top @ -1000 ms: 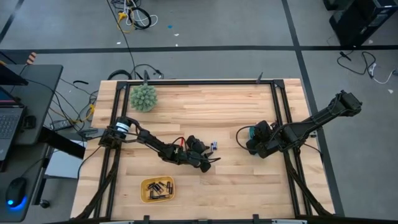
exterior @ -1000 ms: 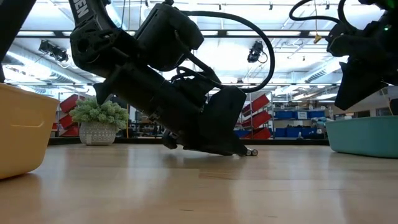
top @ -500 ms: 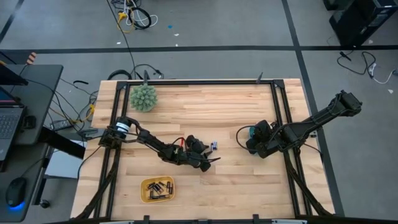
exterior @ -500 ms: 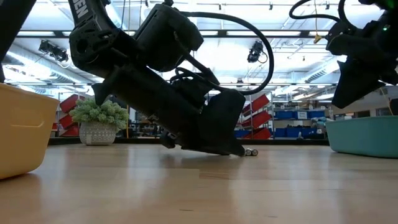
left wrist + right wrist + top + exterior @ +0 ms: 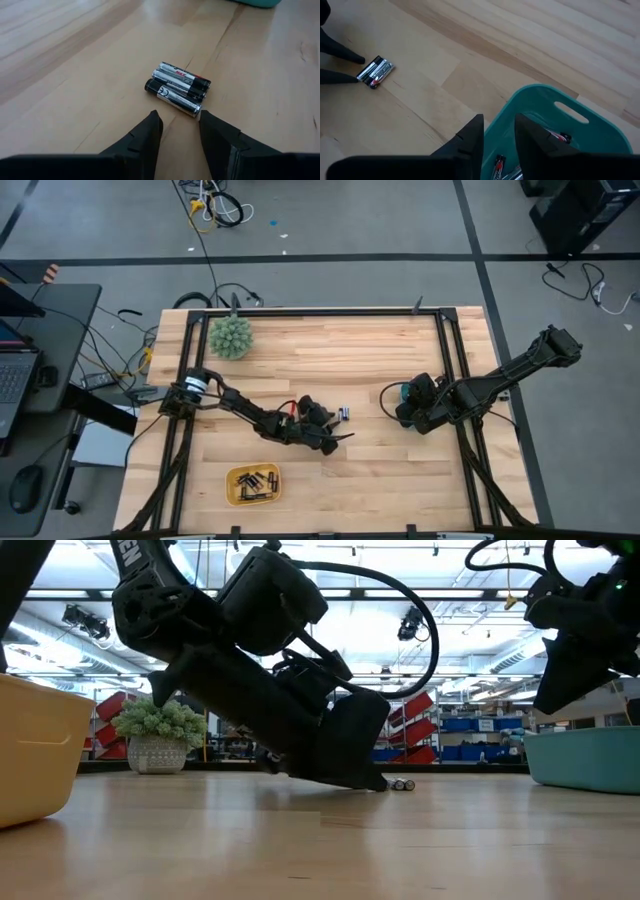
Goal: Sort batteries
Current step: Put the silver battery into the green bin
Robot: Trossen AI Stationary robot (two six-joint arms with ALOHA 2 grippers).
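Note:
Three batteries [image 5: 177,87] lie side by side on the wooden table near its middle, also visible as batteries [image 5: 343,415] from above. My left gripper [image 5: 180,127] is low over the table, slanting down, open, its fingertips just short of the nearest cell with nothing between them. It shows as the left gripper [image 5: 340,430] in the high view. My right gripper [image 5: 498,132] hangs open and empty above the teal bin [image 5: 545,125], which holds a few batteries [image 5: 556,135]. A yellow tray [image 5: 253,484] near the front edge holds several dark cells.
A spiky green ball plant [image 5: 231,337] stands at the far left corner. A black frame [image 5: 320,312] runs along the table's edges. Bare wood lies between the three cells and the teal bin [image 5: 402,392], and at the back of the table.

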